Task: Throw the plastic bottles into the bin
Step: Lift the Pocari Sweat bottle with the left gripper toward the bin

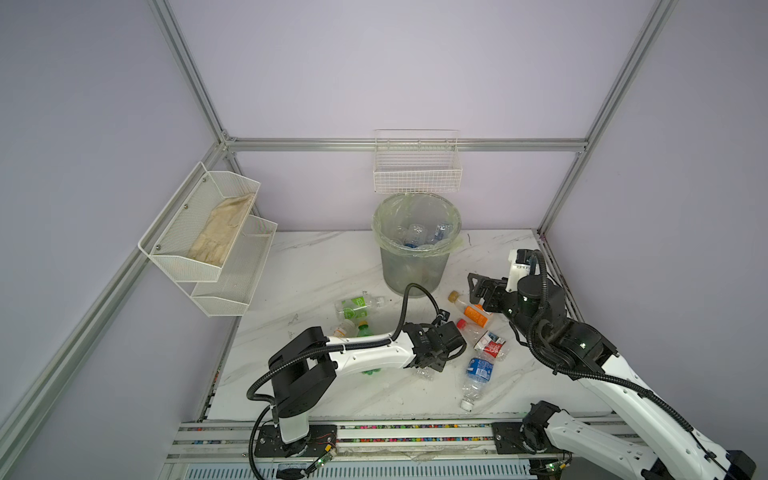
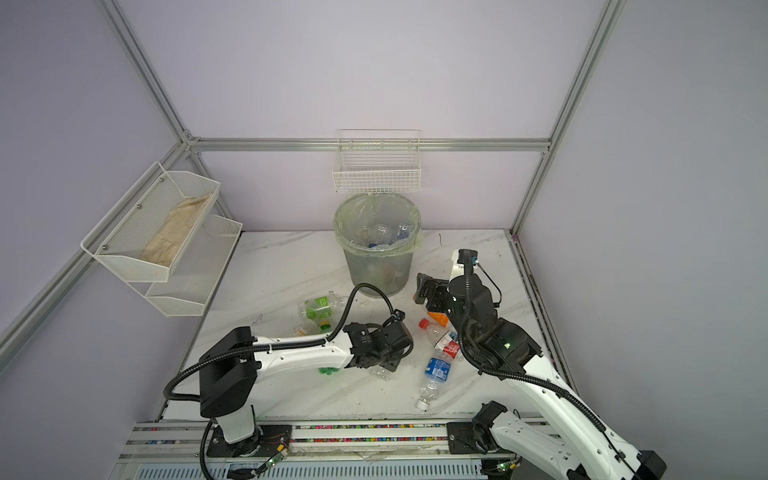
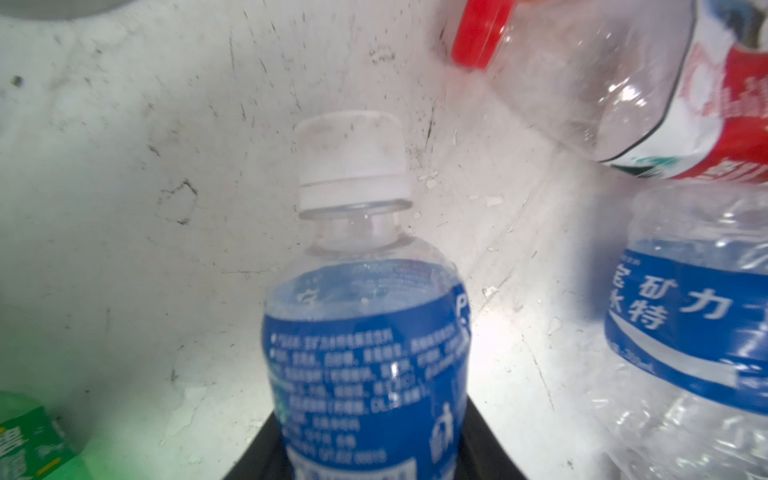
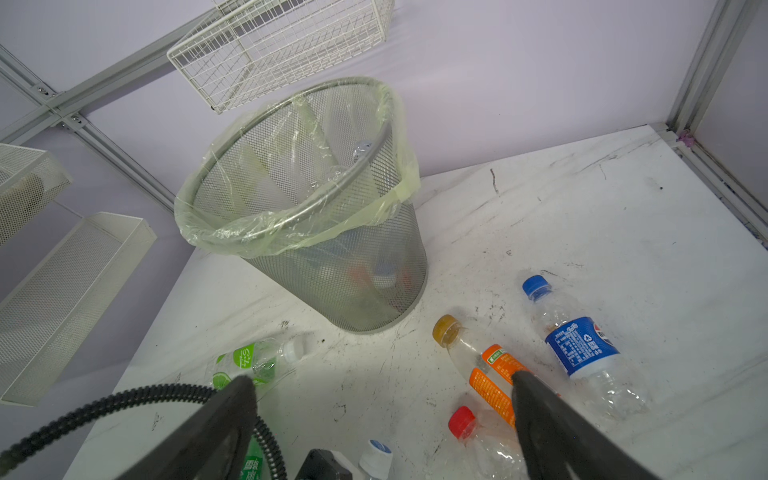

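Observation:
My left gripper (image 3: pixel 370 457) (image 1: pixel 432 361) is shut on a clear plastic bottle (image 3: pixel 365 332) with a blue label and white cap, low over the table's middle. My right gripper (image 4: pixel 382 399) (image 1: pixel 478 286) hangs open and empty, above the table right of the bin (image 1: pixel 417 249) (image 4: pixel 332 232). The bin, a grey mesh basket with a pale green liner, holds several bottles. Loose on the table lie a green-labelled bottle (image 1: pixel 357 305), an orange-labelled one (image 1: pixel 473 311), a red-capped one (image 1: pixel 486 338), a blue-labelled one (image 1: pixel 478 374) and a blue-capped one (image 4: pixel 582 345).
A white wire basket (image 1: pixel 417 170) hangs on the back wall above the bin. A white two-tier mesh shelf (image 1: pixel 212 241) juts out from the left wall. A green soda bottle (image 1: pixel 365 332) lies partly under my left arm. Frame posts stand along the table's right edge (image 1: pixel 557 266).

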{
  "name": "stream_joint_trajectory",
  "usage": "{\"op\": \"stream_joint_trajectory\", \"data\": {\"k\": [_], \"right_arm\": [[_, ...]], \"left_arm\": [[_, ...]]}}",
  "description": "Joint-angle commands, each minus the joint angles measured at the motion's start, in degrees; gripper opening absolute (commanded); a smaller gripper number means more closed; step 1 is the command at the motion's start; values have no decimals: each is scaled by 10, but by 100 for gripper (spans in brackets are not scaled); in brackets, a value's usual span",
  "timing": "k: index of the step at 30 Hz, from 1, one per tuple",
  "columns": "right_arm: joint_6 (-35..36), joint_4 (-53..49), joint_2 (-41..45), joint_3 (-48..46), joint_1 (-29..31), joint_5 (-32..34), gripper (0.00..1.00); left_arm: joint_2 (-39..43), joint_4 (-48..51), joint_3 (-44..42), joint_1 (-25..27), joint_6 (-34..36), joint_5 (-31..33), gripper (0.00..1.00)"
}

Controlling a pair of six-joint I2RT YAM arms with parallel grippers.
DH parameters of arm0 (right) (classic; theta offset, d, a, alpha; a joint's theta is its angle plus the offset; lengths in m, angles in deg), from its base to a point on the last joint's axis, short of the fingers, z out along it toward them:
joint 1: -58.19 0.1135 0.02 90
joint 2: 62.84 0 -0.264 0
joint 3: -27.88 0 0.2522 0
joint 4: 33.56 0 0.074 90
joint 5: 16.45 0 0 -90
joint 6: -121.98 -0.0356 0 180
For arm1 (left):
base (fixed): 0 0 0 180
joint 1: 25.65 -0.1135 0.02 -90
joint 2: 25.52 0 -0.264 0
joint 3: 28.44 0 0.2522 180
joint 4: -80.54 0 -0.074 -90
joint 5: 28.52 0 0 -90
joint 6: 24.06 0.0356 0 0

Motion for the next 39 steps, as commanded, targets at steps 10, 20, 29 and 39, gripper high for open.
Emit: {"op": "stream_joint_trajectory", "data": {"k": [10,20,29,39], "right_arm": [[-4,-16,26,-5,1,20,97],[-12,-24,39,-9,1,21,97],[-16,-24,37,-10,1,17,97],[-22,-23,26,-2,1,9,97]], "left_arm": [[231,-68,-29,4,82,191,25],[448,-252,-133,4,188,265,26],[675,-426,-312,3,220,283,23],[732,-452,-322,3,284,281,22]]}}
